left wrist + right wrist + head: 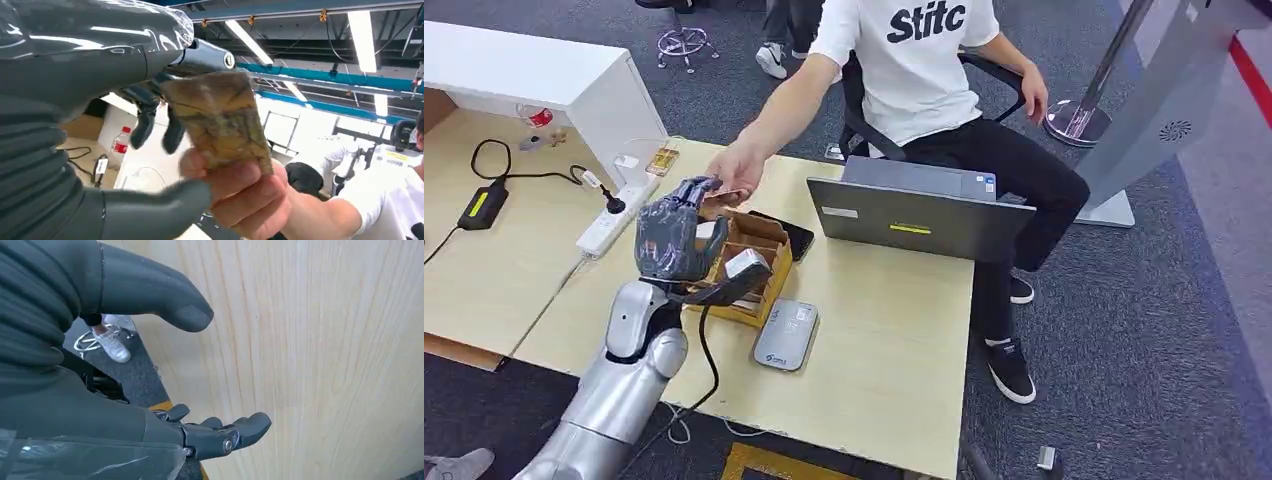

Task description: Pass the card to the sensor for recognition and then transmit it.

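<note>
Your left hand was raised over the box, its fingers on the card, which a person's hand also pinched. Your right hand hung slack beside the table, holding nothing.

"Stitc" is being shown in bold black letters on the chest of the white T-shirt worn by the seated person; the word is being cut off at the shirt's fold, so any further letters cannot be told. A yellow label is being displayed on the back of the grey laptop, its print too small to be read. A logo is being carried on the grey sensor, likewise illegible
</note>
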